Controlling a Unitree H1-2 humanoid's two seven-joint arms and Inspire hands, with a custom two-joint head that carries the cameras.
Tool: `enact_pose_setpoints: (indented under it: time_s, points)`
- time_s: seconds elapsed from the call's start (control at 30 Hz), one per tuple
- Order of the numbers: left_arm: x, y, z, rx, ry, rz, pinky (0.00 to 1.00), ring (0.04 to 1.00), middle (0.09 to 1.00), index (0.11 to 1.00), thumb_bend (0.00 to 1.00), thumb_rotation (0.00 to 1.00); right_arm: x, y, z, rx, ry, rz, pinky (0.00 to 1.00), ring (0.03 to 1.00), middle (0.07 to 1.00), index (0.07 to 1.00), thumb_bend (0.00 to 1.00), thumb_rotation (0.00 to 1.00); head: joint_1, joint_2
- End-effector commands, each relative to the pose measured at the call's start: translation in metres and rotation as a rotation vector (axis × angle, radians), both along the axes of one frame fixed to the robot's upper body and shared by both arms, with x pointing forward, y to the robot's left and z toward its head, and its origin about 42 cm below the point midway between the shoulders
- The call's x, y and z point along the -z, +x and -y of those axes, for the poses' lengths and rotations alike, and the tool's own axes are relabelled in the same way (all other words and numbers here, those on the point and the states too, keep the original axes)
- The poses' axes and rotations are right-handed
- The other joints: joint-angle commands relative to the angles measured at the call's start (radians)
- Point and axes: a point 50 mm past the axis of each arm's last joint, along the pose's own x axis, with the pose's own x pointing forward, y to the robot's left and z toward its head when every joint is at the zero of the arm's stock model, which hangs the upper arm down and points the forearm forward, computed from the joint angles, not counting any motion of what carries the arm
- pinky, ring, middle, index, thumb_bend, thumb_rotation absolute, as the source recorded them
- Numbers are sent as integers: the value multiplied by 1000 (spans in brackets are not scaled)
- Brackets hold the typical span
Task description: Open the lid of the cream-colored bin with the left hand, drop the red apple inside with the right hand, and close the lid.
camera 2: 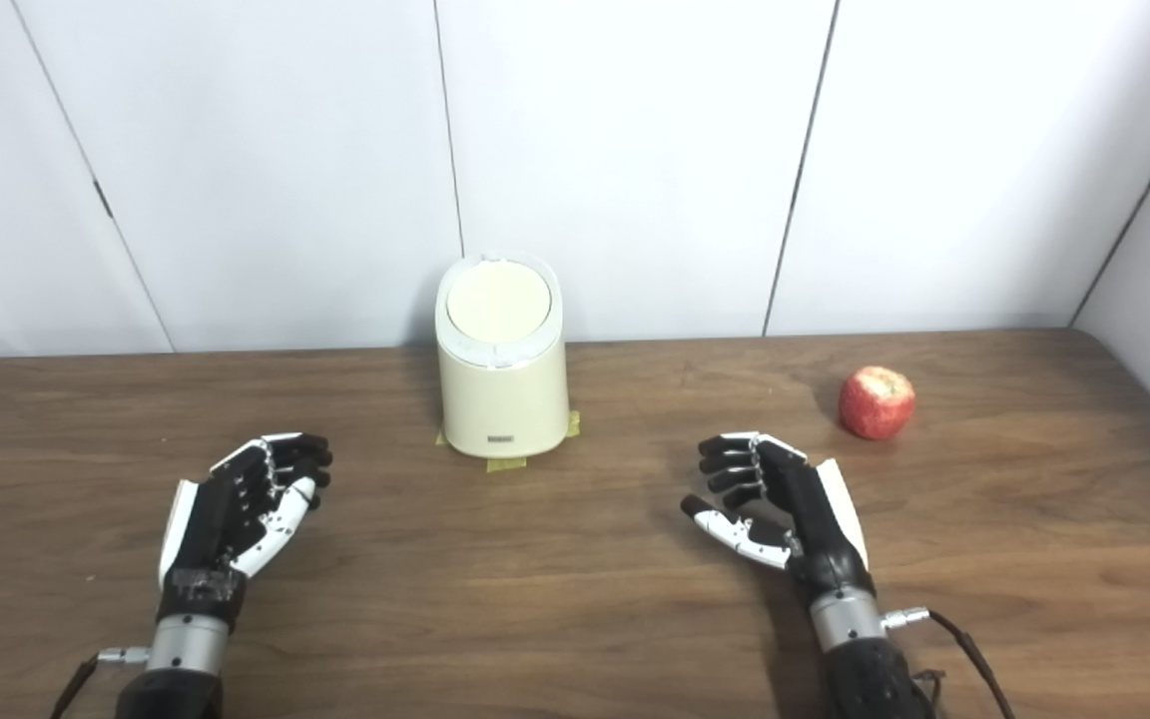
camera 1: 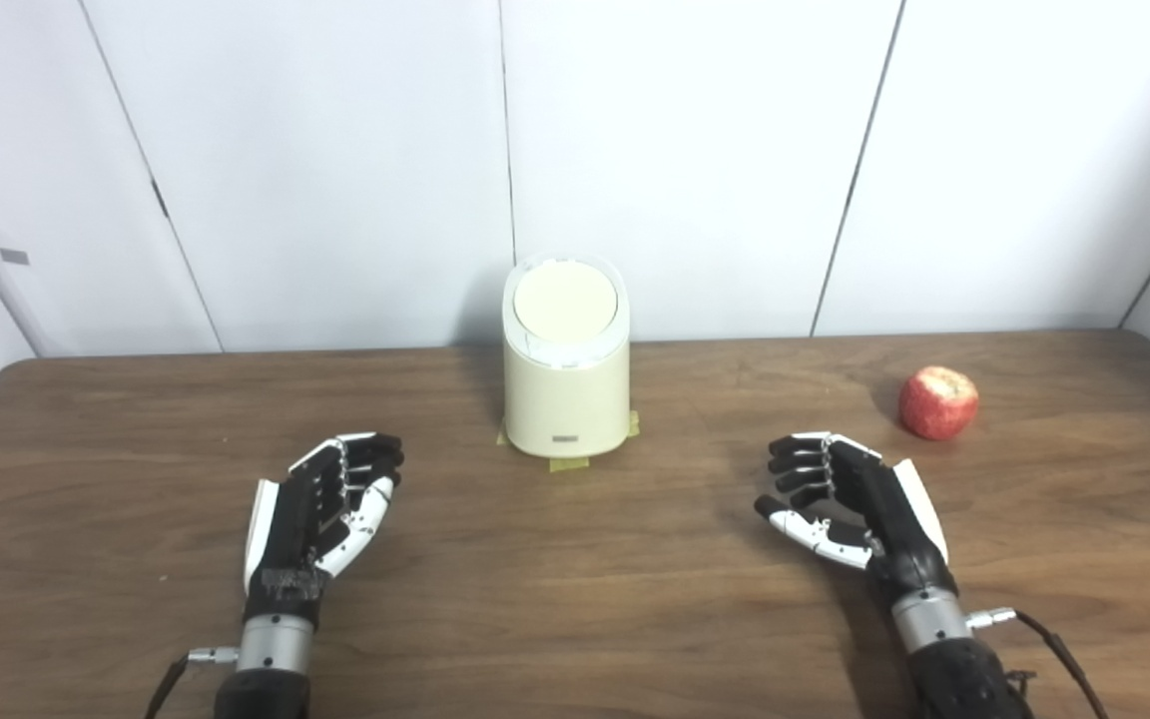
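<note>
Left eye view is showing the left hand (camera 1: 320, 509) with its fingers (camera 1: 370, 461) loosely curled and close together, grasping nothing, palm turned inward over the wooden surface (camera 1: 575, 599). The right hand (camera 1: 850, 504) is mirroring it, fingers (camera 1: 800, 464) released and holding nothing, thumb pointing inward. Between and beyond the two hands, the cream-colored bin (camera 1: 566, 394) is standing upright near the far edge of the surface, its round lid (camera 1: 565, 300) lying shut on top, with bits of yellowish tape (camera 1: 568, 462) showing at its base. The red apple (camera 1: 937, 402) is sitting on the surface beyond the right hand and to its right, near it yet not touching, well apart from the bin.
</note>
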Motion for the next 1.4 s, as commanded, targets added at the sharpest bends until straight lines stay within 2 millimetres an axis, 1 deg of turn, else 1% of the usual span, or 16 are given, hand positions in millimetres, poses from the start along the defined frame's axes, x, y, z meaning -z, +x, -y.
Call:
enact_pose_setpoints:
  time_s: [0.0,0.5,0.6,0.67,0.7,0.77,0.8,0.83,0.9,0.93,1.0,1.1,1.17,1.2,1.27,1.37]
  points:
    - [-13,9,0,8,17,65,537,606,641,630,288,291,-24,12,-2,-10,-5,93,506,579,610,613,334,118,-1,-1]
    - [-15,9,0,3,11,68,541,611,644,634,293,307,-23,12,-2,-9,-12,93,509,582,612,614,331,143,-4,1]
    - [-22,12,1,-25,22,103,548,631,668,656,323,390,-23,13,-2,-9,-12,92,509,584,611,612,333,132,2,-1]
    - [-35,18,2,-39,67,145,612,690,711,706,374,571,-21,13,-1,-15,-10,101,502,579,609,610,333,114,-2,-5]
    - [-40,21,3,-43,80,159,657,735,747,743,426,693,-20,14,-1,-17,-10,103,498,576,606,608,334,112,-2,-5]
    - [-54,28,5,-47,93,179,728,796,800,793,512,806,-19,14,-1,-14,-9,92,500,577,605,608,337,127,0,-7]
    - [-63,33,6,-45,92,185,804,863,864,863,612,864,-19,14,-1,-11,-12,86,505,583,610,612,336,127,1,-8]
    - [-71,38,8,-43,93,188,833,888,890,895,645,881,-19,14,-1,-9,-13,83,505,583,611,613,336,125,1,-8]
    - [-89,48,14,-40,90,187,882,926,925,938,692,893,-19,13,-2,-8,-5,81,506,583,612,613,338,116,-2,-8]
    - [-99,55,18,-38,100,188,938,954,946,958,727,889,-19,13,-2,-9,-1,82,507,584,614,613,340,111,-2,-8]
    - [-116,68,25,-29,132,180,975,983,975,985,754,886,-18,13,-2,-10,1,85,507,583,615,610,338,116,-1,-7]
    - [-139,88,35,-18,229,149,978,999,998,999,800,823,-18,12,-2,-10,-2,89,504,582,615,609,340,121,-2,-5]
    - [-153,99,42,-28,283,123,980,1000,1000,1000,835,816,-18,11,-3,-9,-1,90,503,581,613,609,340,123,-8,-2]
    - [-160,104,46,-36,300,114,983,1000,1000,1000,842,776,-18,11,-3,-9,0,89,500,578,611,609,342,123,-9,-2]
    - [-169,115,53,-46,332,105,966,1000,1000,1000,844,730,-18,11,-3,-9,1,89,497,577,610,608,344,123,-10,-1]
    - [-176,129,64,-48,379,99,996,1000,1000,1000,836,679,-19,10,-3,-11,-3,92,495,577,610,607,342,109,-8,1]
